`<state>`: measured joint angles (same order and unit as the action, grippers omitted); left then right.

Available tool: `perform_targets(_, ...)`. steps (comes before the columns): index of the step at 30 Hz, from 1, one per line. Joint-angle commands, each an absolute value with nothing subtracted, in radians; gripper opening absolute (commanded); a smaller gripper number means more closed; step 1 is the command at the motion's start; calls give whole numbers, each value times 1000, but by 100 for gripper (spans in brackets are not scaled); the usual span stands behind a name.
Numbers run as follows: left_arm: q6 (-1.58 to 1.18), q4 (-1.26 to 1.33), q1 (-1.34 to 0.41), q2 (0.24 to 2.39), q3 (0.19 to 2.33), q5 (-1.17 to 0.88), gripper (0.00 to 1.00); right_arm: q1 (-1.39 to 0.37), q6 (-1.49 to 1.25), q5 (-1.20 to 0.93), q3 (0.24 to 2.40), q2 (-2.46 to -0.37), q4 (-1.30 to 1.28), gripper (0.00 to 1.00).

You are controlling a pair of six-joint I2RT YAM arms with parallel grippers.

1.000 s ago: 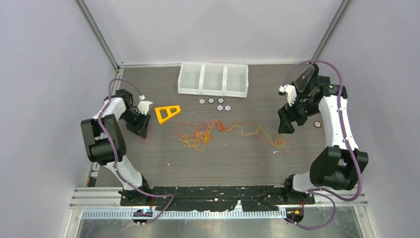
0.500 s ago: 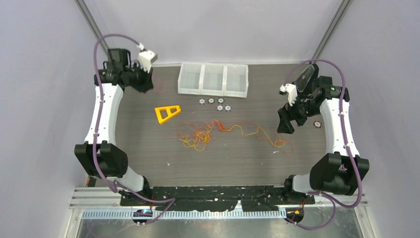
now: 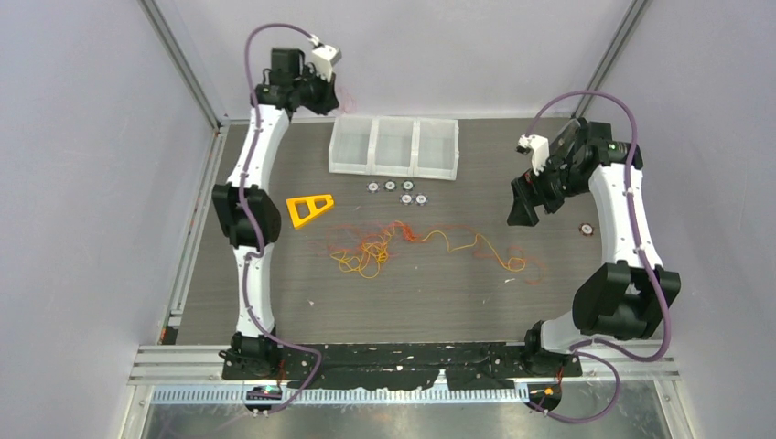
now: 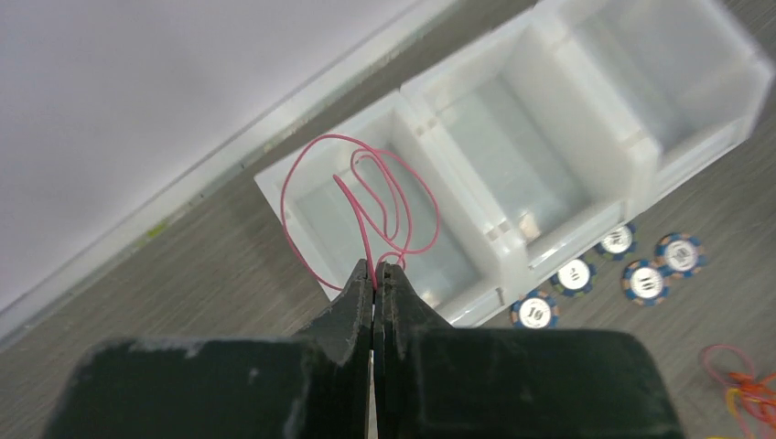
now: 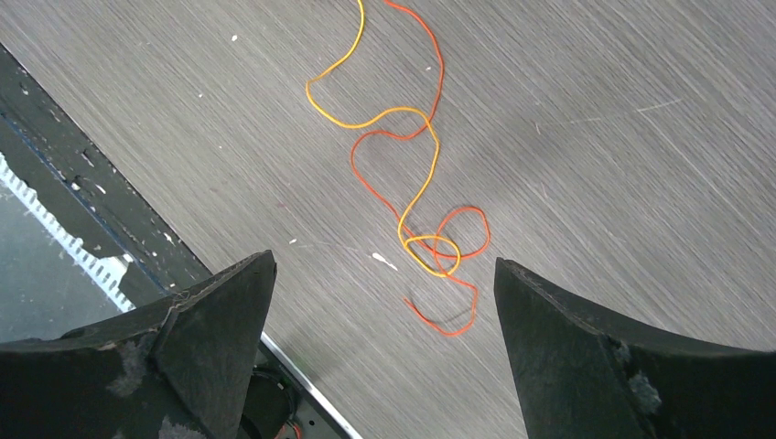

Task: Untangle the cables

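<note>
Thin red cable hangs in loose glossy loops, pinched between my left gripper's closed tips over the translucent bin's end compartment; the pinched end is hidden. The orange-yellow tangle lies mid-table on dark woodgrain. My right gripper gapes over its tail, empty.

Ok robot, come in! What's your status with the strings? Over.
Left gripper shut on red cable, raised near bin. Right gripper open, over orange and yellow cables. Those lie tangled mid-table. Chips between bin and tangle.
</note>
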<state>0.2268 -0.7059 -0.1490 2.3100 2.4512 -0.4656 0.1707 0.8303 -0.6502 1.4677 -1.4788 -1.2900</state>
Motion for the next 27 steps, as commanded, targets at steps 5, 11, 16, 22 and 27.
perform_targets(5, 328, -644, -180, 2358, 2459, -351, 58, 66, 754, -646, 1568, -1567, -1254, 96)
perform_targets(11, 380, -731, -151, 2030, 2157, -616, 100, -82, 692, -679, 1455, -1540, -1086, 99)
perform_targets(16, 577, -892, -114, 1756, 1718, -863, 97, -220, 565, -663, 1304, -1540, -789, 94)
perform_targets(22, 565, -1035, -126, 1814, 1620, -939, 73, -354, 533, -587, 1251, -1637, -653, 89)
perform_targets(27, 501, -841, -186, 1867, 1555, -1024, 71, -365, 518, -566, 1243, -1697, -626, 87)
